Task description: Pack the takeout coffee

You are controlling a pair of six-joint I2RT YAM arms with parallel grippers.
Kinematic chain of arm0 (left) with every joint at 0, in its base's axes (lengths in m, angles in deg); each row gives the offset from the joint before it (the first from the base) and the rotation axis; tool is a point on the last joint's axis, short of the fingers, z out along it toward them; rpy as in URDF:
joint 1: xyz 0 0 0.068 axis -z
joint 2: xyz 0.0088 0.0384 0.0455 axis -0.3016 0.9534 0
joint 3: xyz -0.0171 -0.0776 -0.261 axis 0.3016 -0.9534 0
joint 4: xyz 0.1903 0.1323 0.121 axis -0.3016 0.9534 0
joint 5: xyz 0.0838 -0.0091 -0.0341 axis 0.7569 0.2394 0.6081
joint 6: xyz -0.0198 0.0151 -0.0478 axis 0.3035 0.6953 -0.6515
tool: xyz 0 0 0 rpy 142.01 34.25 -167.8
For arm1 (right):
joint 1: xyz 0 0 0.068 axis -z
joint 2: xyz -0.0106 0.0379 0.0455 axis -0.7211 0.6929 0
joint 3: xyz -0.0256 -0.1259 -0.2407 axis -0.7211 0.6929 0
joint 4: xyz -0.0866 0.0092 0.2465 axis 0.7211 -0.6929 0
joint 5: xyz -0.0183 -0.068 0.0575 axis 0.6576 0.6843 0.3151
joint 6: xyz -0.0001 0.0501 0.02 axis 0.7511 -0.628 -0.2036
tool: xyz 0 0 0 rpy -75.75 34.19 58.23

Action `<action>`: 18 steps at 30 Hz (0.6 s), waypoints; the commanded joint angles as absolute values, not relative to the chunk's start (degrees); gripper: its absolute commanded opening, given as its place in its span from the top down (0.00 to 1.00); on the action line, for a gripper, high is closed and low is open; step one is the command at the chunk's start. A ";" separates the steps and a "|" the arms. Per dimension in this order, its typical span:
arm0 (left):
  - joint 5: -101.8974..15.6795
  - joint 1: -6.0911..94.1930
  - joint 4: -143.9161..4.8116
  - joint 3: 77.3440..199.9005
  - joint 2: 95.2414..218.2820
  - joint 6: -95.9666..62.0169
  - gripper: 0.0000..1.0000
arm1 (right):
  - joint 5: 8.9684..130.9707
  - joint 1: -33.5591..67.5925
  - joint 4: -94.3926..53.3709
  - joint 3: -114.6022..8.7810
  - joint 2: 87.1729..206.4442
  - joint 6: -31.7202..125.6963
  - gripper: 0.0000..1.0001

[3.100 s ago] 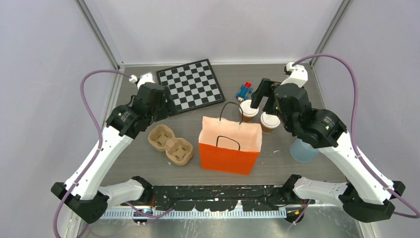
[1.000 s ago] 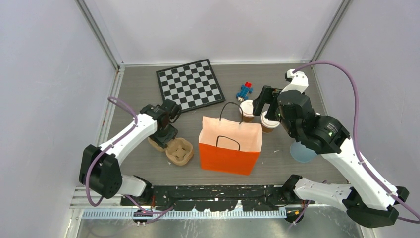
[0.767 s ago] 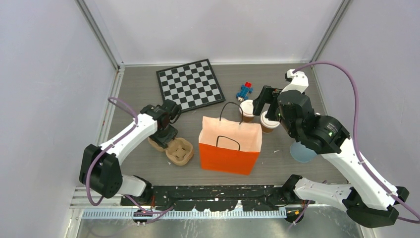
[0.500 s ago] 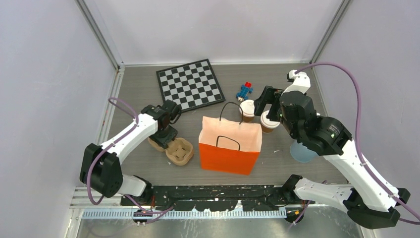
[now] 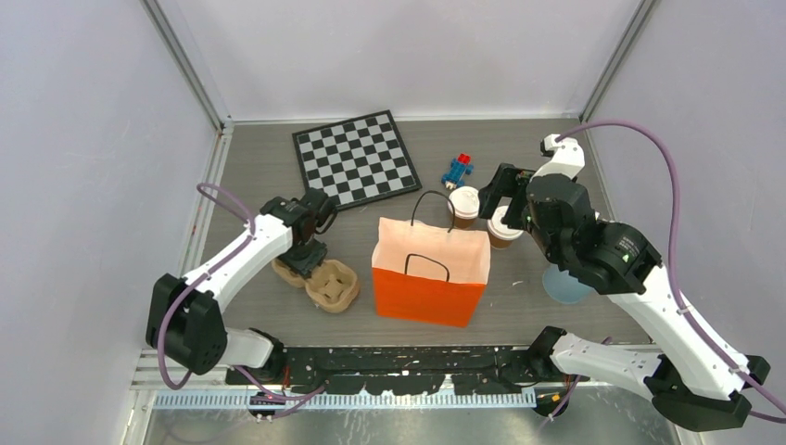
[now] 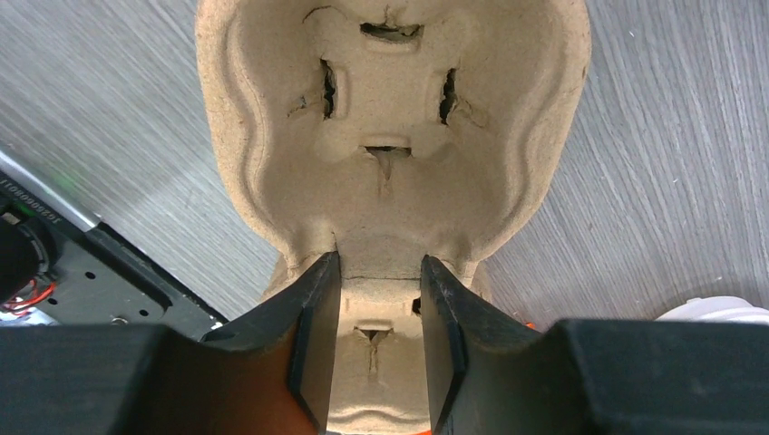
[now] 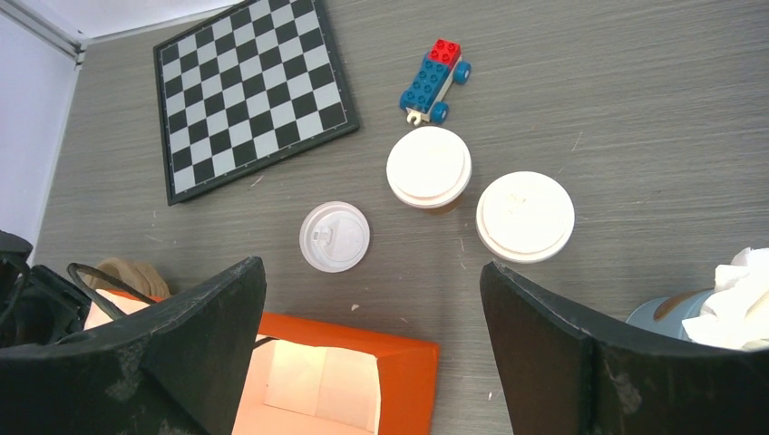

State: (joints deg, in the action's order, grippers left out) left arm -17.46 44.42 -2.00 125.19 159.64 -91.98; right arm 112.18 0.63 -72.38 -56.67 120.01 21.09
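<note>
Two takeout coffee cups stand behind the orange bag (image 5: 431, 273): the left cup (image 5: 463, 204) and the right cup (image 5: 503, 225). In the right wrist view both show their white lids, left (image 7: 428, 168) and right (image 7: 525, 217). My right gripper (image 5: 500, 197) hangs above them, wide open and empty (image 7: 372, 267). My left gripper (image 5: 309, 257) is down on the tan pulp cup tray (image 5: 324, 281). Its jaws pinch the tray's narrow middle (image 6: 381, 272), and both cup wells (image 6: 385, 118) are empty.
A loose white lid (image 7: 335, 236) lies flat behind the bag. A chessboard (image 5: 357, 159) and a blue and red toy car (image 5: 457, 170) lie at the back. A pale blue tumbler (image 5: 565, 283) stands right of the bag. The bag's mouth (image 7: 313, 381) is open.
My left arm came down from beside the chessboard onto the cup tray, and the tray has shifted a little towards the near left. My right gripper drifted slightly towards the near side, still open.
</note>
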 commanded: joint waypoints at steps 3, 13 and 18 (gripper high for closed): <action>-13.60 44.18 2.69 127.85 155.82 -93.29 0.66 | 113.49 0.88 -71.87 -56.30 118.62 20.89 0.08; -11.69 44.18 3.93 129.45 154.25 -92.15 0.64 | 113.51 0.88 -71.94 -55.65 117.76 20.71 0.08; -14.28 44.18 1.66 126.85 155.08 -93.09 0.62 | 113.34 0.90 -71.70 -55.33 117.47 20.58 0.08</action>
State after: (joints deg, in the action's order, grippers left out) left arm -14.97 44.42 2.07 127.27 155.94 -91.98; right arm 112.26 0.63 -72.67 -55.36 118.52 20.94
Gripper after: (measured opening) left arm 0.383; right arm 0.918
